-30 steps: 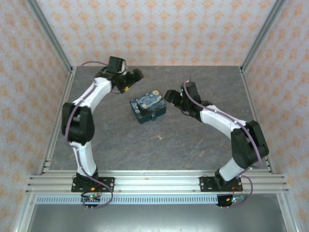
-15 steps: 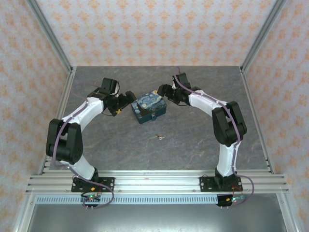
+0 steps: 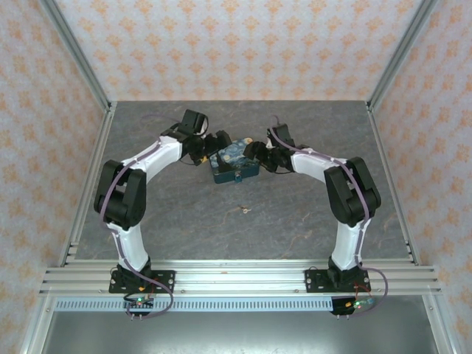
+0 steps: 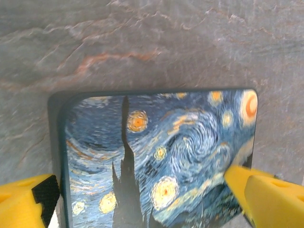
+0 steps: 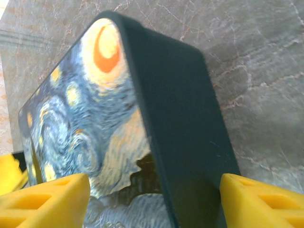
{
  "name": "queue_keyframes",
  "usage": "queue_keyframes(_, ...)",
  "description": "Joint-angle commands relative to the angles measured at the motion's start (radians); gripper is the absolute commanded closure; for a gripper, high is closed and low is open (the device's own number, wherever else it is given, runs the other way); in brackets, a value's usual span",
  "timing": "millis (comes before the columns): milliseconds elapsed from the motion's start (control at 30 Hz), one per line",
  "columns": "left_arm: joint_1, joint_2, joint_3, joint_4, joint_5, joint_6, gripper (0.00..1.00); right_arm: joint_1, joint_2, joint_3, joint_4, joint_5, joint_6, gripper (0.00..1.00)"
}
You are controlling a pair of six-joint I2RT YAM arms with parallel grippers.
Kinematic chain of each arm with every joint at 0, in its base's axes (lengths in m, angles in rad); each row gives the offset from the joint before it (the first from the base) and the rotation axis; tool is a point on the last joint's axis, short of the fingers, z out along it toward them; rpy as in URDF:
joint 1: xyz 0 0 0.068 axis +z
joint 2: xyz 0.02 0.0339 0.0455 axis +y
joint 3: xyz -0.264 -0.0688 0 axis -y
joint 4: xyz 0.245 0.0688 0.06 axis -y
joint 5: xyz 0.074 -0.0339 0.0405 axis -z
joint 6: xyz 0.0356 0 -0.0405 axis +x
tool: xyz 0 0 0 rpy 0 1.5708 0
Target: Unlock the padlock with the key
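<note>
- Grey, stone-veined table [image 3: 310, 214] seen from the top camera: we find a dark blue starry-patterned box [image 3: 234, 164] lying near the middle of it.
- The left gripper [image 3: 212, 145] reaches the box's left far corner and the right gripper [image 3: 254, 153] its right far corner, so the two arms meet over the box.
- The key [image 3: 243, 210], a tiny pale speck, lies flat on the bare table between the box and the arm bases. It is well apart from both grippers and touches nothing else.
- From the left wrist we look down on the box's [image 4: 156, 156] painted lid. The left gripper [image 4: 147, 202] has its yellow fingers [image 4: 26, 202] spread wide. One finger sits beside the lid's left edge and the other overlaps its right edge.
- From the right wrist we see the box's [image 5: 180, 123] dark side wall and part of its lid. The right gripper [image 5: 152, 199] also has its yellow fingers [image 5: 259, 202] spread, one over the lid and one beyond the side wall of the box. We cannot tell whether they touch it.
</note>
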Motion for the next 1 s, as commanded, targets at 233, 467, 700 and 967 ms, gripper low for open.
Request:
queue_keyframes(233, -0.054, 0.071, 0.085, 0.008, 0.011, -0.031, 0.0, -0.001, -0.093, -0.094, 0.101, 0.028, 0.045, 0.27)
queue_keyframes(467, -0.055, 0.015, -0.006, 0.054, -0.013, -0.06, 0.0, -0.029, -0.102, -0.066, 0.086, 0.047, 0.058, 0.19)
queue_keyframes(700, -0.046, -0.107, -0.069, 0.015, -0.096, -0.031, 0.0, -0.068, -0.23, -0.081, -0.019, 0.157, 0.01, 0.01)
queue_keyframes(967, -0.035, -0.312, -0.188, -0.003, -0.061, 0.022, 0.0, -0.103, -0.416, -0.067, -0.292, 0.39, 0.014, 0.01)
